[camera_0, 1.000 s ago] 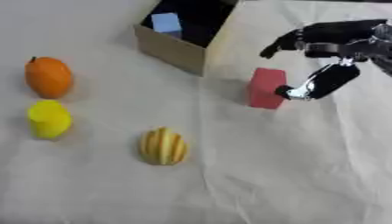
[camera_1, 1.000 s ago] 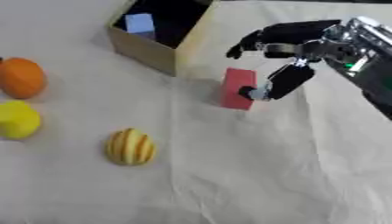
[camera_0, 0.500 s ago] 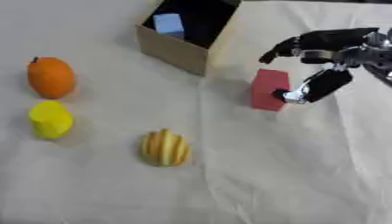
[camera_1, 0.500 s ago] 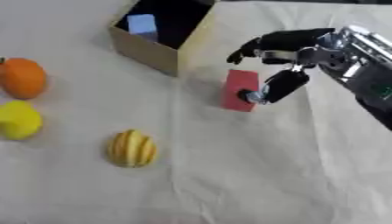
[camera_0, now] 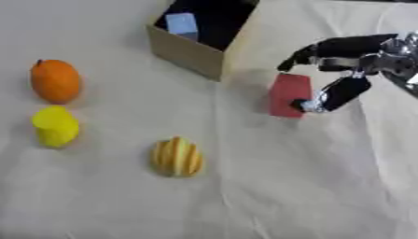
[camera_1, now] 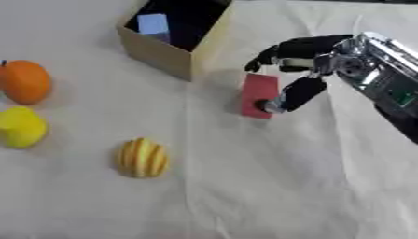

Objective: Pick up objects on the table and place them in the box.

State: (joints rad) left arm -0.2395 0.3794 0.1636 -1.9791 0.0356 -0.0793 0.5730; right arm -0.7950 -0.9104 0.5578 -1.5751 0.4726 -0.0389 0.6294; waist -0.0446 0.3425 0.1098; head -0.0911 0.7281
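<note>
While the right hand (camera_1: 306, 70) pinches the red block (camera_1: 259, 95), the box (camera_1: 167, 55) stands near.

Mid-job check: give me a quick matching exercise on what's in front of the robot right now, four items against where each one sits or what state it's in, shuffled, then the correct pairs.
Things:
1. red block
2. orange fruit
3. pale blue object
4. striped yellow-orange fruit

Places or states:
A. inside the box
B. alone on the cloth, nearest the camera
C. at the far left, just above the yellow object
D. standing right of the box, with the right hand closing round it

Pairs: 1-D, 2-C, 3-A, 4-B
</note>
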